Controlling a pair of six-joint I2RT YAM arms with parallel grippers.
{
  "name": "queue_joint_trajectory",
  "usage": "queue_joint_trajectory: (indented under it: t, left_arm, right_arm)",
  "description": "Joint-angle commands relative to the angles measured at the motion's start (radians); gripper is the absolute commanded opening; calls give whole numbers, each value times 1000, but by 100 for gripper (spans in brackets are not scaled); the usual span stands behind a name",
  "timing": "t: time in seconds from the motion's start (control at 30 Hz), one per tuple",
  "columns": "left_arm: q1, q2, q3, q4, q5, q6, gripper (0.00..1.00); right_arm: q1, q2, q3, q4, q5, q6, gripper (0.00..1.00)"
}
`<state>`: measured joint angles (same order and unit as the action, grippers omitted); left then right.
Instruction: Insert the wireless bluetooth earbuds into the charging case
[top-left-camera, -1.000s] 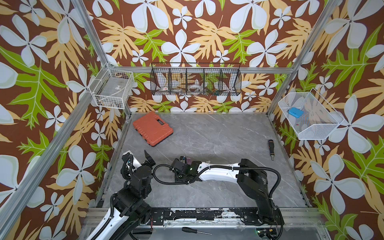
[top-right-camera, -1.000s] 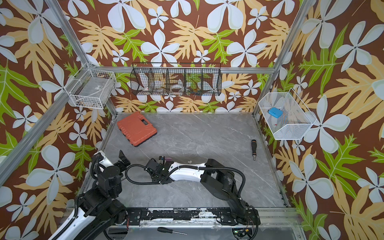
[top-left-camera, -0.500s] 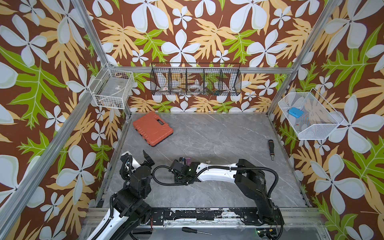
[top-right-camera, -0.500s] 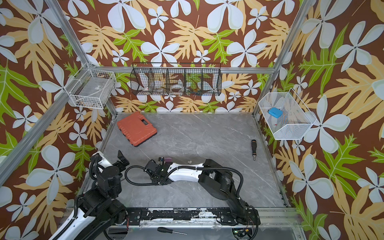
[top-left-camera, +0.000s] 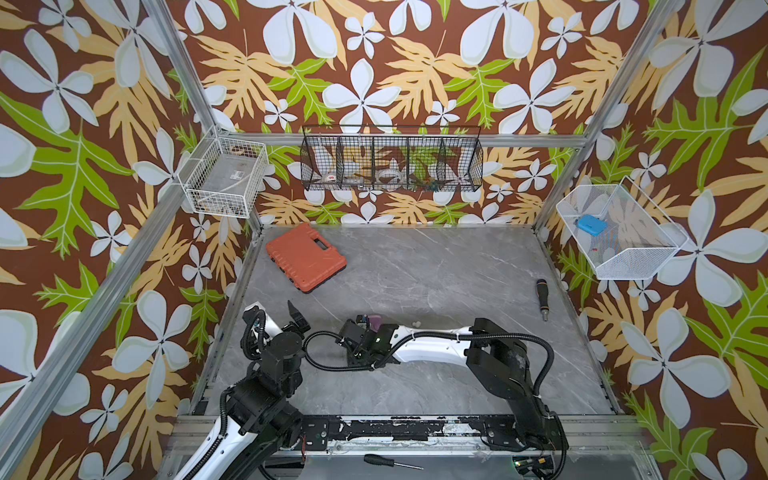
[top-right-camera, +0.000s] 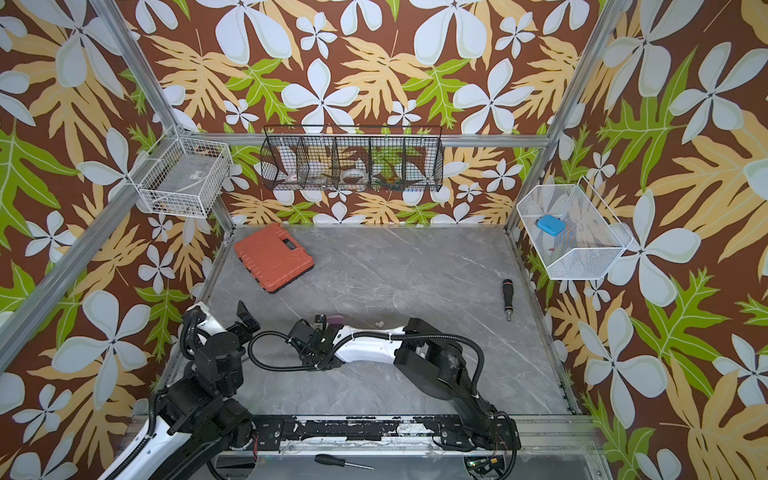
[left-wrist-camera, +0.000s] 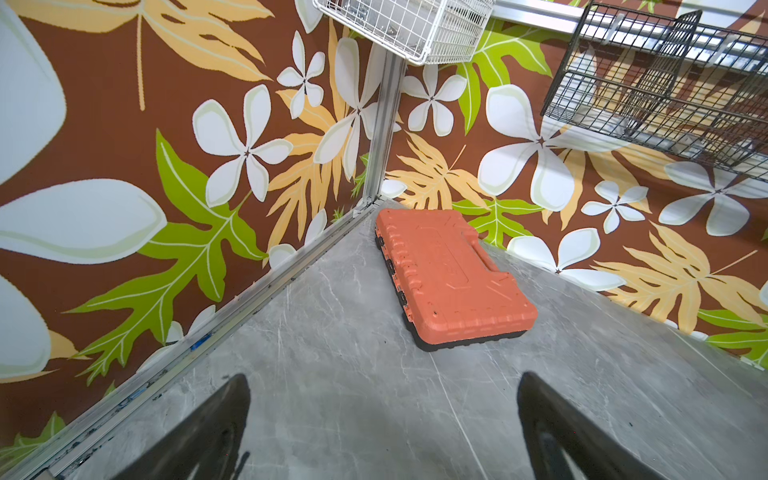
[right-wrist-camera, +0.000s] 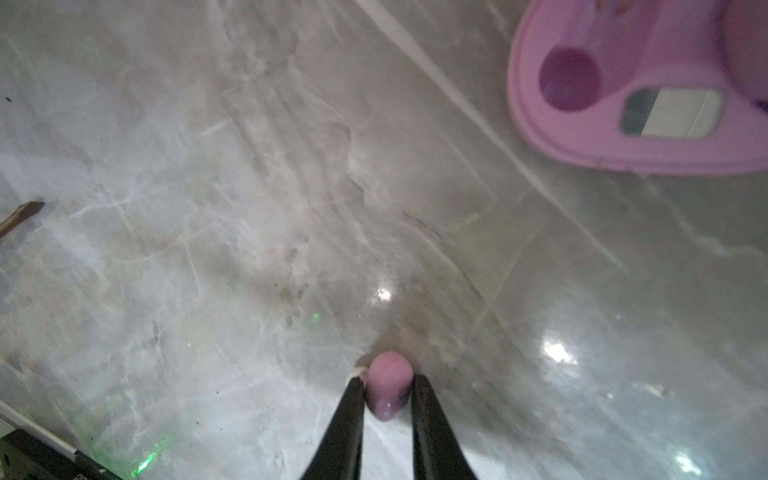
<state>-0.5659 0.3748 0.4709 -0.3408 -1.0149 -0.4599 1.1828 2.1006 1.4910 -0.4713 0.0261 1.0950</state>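
I'm looking down at a grey marbled table. An orange tool case is lying flat left of centre in both top views, close to the table's far left corner. A black-handled screwdriver is lying right of centre, near the table's right edge. Just below centre a lilac charging case is sitting open, with a white earbud lying apart to its right. A lilac earbud is showing low in the right wrist frame; whether it's touching the marble, I can't tell.
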Motion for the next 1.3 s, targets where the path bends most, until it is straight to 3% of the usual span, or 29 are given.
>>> queue_joint_trajectory:
  t: [0.0, 0.9, 1.27]
  left_arm:
    - [1, -1, 0, 20, -2, 10, 100]
    - [1, -7, -7, 37, 22, 21, 100]
    - [1, -10, -9, 42, 31, 26, 100]
  right_arm:
    - [0, 7, 14, -13, 7, -10, 21]
    - [1, 15, 63, -36, 30, -49, 18]
    - [-11, -17, 71, -77, 115, -77, 18]
